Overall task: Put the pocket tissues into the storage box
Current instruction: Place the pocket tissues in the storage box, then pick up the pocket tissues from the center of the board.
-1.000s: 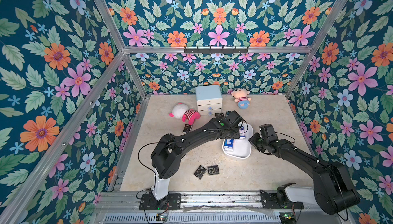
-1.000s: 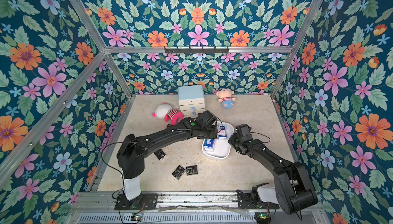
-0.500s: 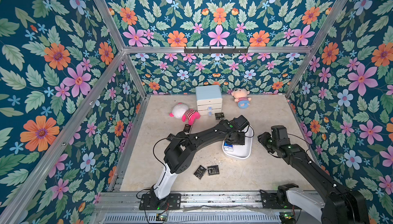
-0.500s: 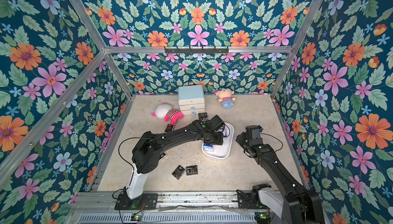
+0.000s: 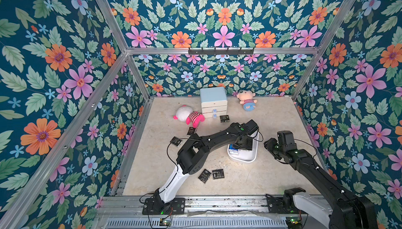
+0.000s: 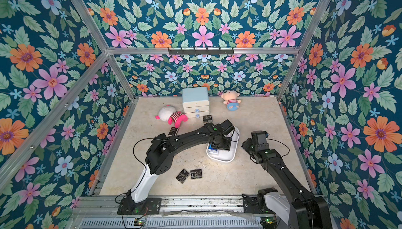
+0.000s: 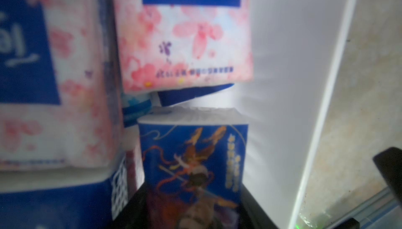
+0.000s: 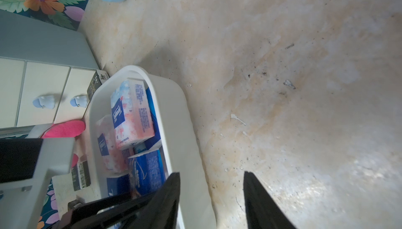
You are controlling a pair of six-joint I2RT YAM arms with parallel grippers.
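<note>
1. Since a second ago my left gripper [image 5: 242,144] has come nearer along the box [image 5: 243,160] and now hangs over its middle. The right gripper [image 5: 268,146] has backed off the box's right rim and now stands just right of it, apart
2. In the left wrist view a blue packet [image 7: 192,149] with an orange figure print stands on end between the left fingers [image 7: 254,212]. I cannot tell whether they clamp it or have let go
3. Beyond it in the box lie two pink packets, one [image 7: 185,43] resting partly on a dark blue packet [image 7: 195,93], the other [image 7: 54,119] beside it
4. In the right wrist view the right fingers [image 8: 258,199] stand apart with only bare floor [image 8: 304,86] between them: open, holding nothing
5. In both top views the box sits on the floor right of centre, its long side running near to far, between my two arms
6. Five black packets lie loose outside it. Two are near, just beside each other [image 5: 204,176] [image 5: 218,173]. Two are left of the left arm [image 5: 175,141] [image 5: 191,131]. One is far [image 5: 224,118], just in front of the cabinet [image 5: 213,99]
7. A pink plush [image 5: 189,116] lies left of the cabinet and a doll [image 5: 247,101] right of it, both well apart from the box
</note>
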